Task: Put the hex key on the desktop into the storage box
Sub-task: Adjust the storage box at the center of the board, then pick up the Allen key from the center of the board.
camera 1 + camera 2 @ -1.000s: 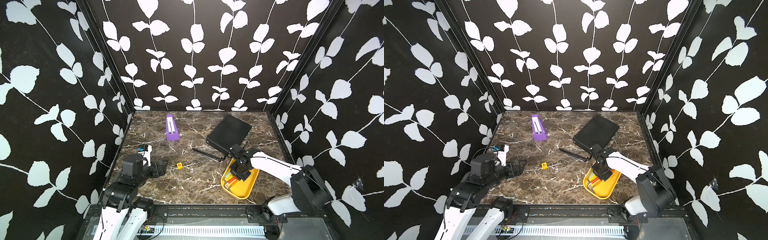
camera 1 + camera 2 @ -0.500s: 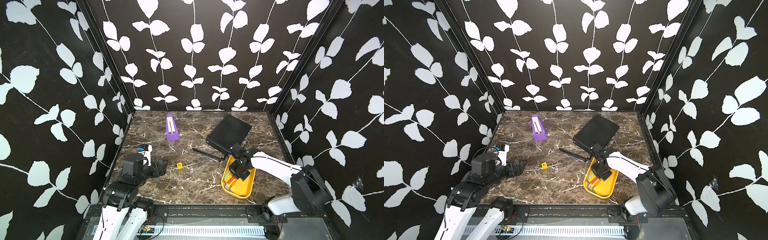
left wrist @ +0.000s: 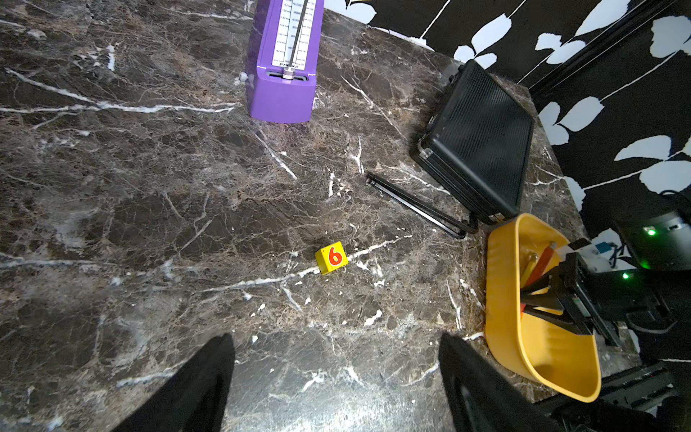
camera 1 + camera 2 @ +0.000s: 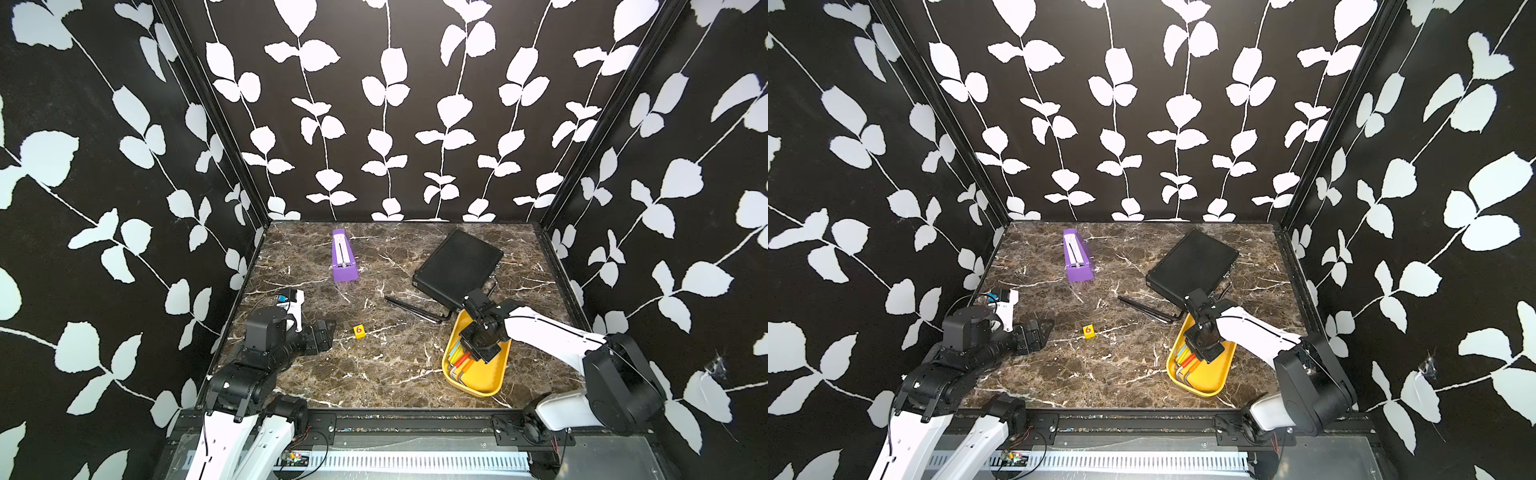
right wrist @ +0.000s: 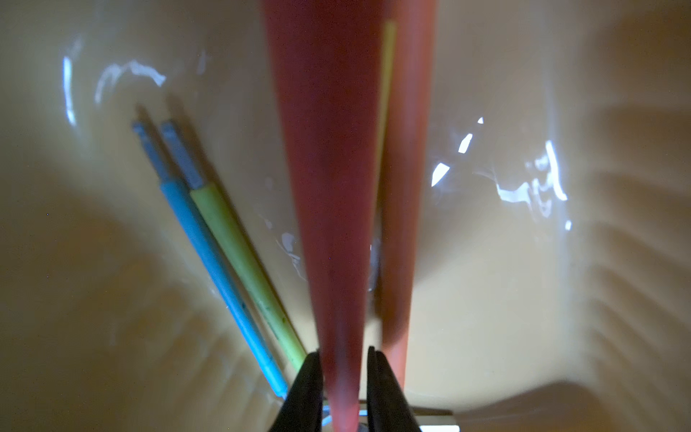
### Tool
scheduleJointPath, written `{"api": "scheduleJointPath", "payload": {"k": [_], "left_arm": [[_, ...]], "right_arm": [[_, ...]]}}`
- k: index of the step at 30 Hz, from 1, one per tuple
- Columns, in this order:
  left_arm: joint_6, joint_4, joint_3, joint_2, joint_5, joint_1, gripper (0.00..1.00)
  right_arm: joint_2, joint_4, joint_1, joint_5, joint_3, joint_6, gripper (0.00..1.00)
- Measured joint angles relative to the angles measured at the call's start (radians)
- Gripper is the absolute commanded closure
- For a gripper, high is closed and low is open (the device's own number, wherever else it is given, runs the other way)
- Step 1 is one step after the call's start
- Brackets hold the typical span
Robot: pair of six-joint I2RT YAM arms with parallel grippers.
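Note:
The yellow storage box [image 4: 478, 388] sits at the desktop's [image 4: 374, 374] front right and holds several coloured hex keys. My right gripper [image 5: 344, 374] reaches down into it. A red hex key [image 5: 329, 187] stands blurred between its fingers, with a thin gap on one side, so the jaws are slightly open. Blue [image 5: 209, 243] and green [image 5: 239, 243] keys lie on the box floor. A long black hex key [image 4: 411, 308] lies on the desktop between the box and the black case. My left gripper [image 3: 336, 374] hovers open and empty at the front left.
A black ribbed case [image 4: 457, 266] lies behind the storage box, almost touching it. A purple metronome [image 4: 344, 262] stands at the back left. A small yellow cube marked 6 [image 4: 359, 330] sits in front of my left gripper [image 4: 322, 336]. Patterned walls close in three sides.
My right gripper has stayed inside the storage box, shifting only slightly, and its jaws have eased apart around the red key. The left arm has not moved.

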Motion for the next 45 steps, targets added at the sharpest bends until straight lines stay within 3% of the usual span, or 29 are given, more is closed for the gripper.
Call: {"api": "scheduleJointPath", "payload": {"k": [5, 12, 16, 20, 26, 32, 39, 45], "left_arm": [[0.000, 0.000, 0.000, 0.000, 0.000, 0.000, 0.14], [0.000, 0.000, 0.000, -0.006, -0.005, 0.000, 0.14], [0.000, 0.000, 0.000, -0.008, -0.007, 0.000, 0.14], [0.000, 0.000, 0.000, -0.010, -0.012, 0.000, 0.14], [0.000, 0.000, 0.000, -0.012, -0.017, 0.000, 0.14], [0.000, 0.000, 0.000, -0.011, -0.022, 0.000, 0.14], [-0.002, 0.000, 0.000, -0.004, -0.035, 0.000, 0.14], [-0.003, 0.000, 0.000, -0.001, -0.039, 0.000, 0.14]], "right_arm": [[-0.016, -0.100, 0.002, 0.037, 0.080, -0.030, 0.51], [0.006, -0.167, 0.038, 0.091, 0.262, -0.124, 0.57], [0.163, -0.157, 0.081, 0.111, 0.420, -0.277, 0.62], [0.345, -0.126, 0.130, 0.133, 0.610, -0.532, 0.65], [0.445, -0.122, 0.151, 0.119, 0.723, -0.895, 0.67], [0.594, -0.195, 0.168, 0.101, 0.883, -1.151, 0.68], [0.716, -0.277, 0.195, 0.128, 0.937, -1.274, 0.68], [0.732, -0.304, 0.197, 0.158, 0.962, -1.310, 0.68]]}}
